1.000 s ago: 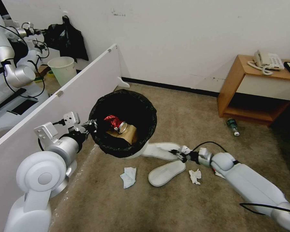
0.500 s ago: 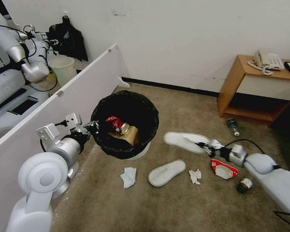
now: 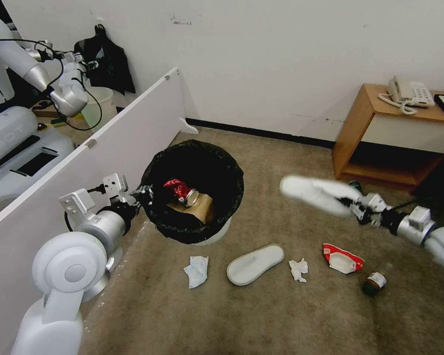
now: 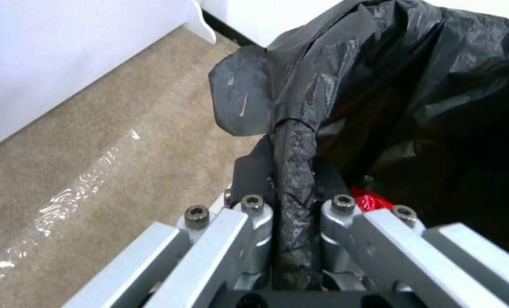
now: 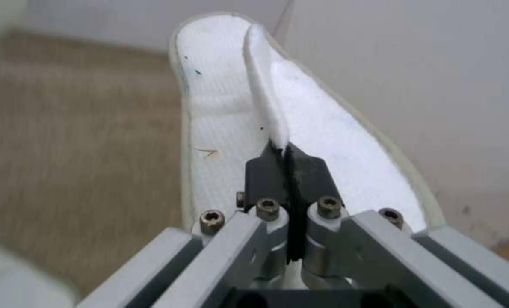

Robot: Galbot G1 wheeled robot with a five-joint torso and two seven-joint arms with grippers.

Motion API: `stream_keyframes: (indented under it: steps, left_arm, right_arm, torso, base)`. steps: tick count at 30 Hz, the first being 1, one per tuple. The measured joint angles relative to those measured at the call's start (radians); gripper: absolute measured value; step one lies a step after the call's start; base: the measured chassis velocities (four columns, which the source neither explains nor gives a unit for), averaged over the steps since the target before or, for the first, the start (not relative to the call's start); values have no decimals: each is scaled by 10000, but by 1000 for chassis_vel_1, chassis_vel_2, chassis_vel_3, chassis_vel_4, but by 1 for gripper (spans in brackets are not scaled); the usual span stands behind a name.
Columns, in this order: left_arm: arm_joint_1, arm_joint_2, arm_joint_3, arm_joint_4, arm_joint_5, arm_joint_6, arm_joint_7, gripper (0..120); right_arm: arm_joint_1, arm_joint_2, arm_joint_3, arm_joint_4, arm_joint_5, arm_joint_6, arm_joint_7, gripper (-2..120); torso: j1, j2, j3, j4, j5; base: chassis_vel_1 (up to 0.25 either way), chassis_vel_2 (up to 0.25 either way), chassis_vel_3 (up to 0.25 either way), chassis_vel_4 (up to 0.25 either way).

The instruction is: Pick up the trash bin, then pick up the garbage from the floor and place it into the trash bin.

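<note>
The left gripper (image 3: 144,193) is pinching the bag-lined rim of the trash bin (image 3: 192,190), holding it off the carpet (image 3: 281,315) beside the white partition (image 3: 84,162). The right gripper (image 3: 354,206) is clamping one white slipper (image 3: 313,193) by its strap, carrying it in the air right of the bin. Another slipper (image 3: 255,257), tissue (image 3: 298,269) and wrapper (image 3: 342,257) are lying on the carpet below.
</note>
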Motion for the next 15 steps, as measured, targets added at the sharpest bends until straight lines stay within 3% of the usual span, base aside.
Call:
stream_keyframes:
  steps: [7,15]
  left_arm:
    - [-41,111,-10,143,-232,0,-45,4]
    - [-152,260,222,271,-523,0,-193,4]
  right_arm:
    - [164,-54,745,1147,707,-314,59,0]
    - [163,-166,1346,2853,2450,-660,103,0]
  torso:
    - [0,0,0,0,-1]
    - [0,0,2,-2,-2]
  base:
    - [0,0,0,0]
    - [0,0,0,0]
